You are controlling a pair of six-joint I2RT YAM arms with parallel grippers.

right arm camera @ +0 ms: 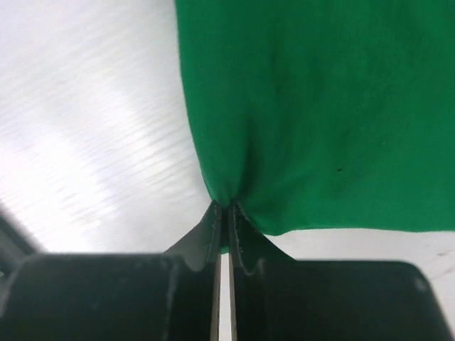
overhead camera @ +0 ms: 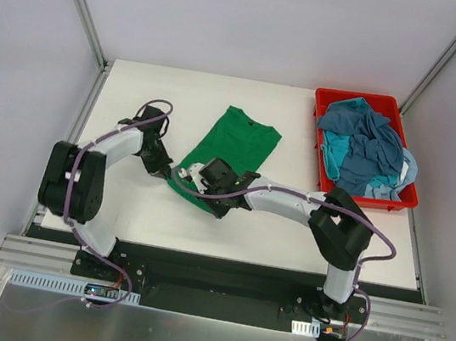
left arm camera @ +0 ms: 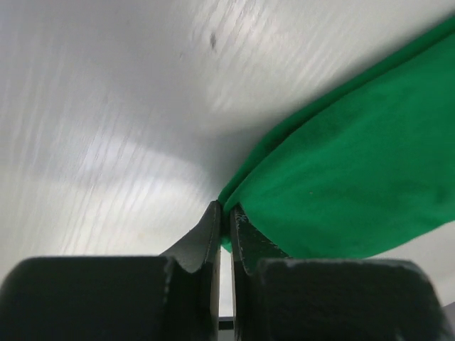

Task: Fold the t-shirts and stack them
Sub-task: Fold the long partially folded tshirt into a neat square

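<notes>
A shirt (overhead camera: 235,150) lies mid-worktop (overhead camera: 289,222). To its right, at the far right corner, sits a bin (overhead camera: 355,96) with a heap of shirts (overhead camera: 369,149) in it. The left pincer (left arm camera: 226,213) and the right pincer (right arm camera: 224,209) nip the shirt's near end, side by side.

The green t-shirt (left arm camera: 355,163) is cut off by the right edge of the left wrist view, and by the top and right edges of the right wrist view. The cloth pinched by the left gripper (left arm camera: 227,213) and the right gripper (right arm camera: 223,212) is lost between the closed fingers. The desk surface is blurred in both wrist views. From above, cloth just behind the shirt's near hem is covered by the right wrist. In the red bin (overhead camera: 359,97) at the far right corner, the blue shirts (overhead camera: 369,149) cannot be counted, and the bin's right rim is partly draped over.
</notes>
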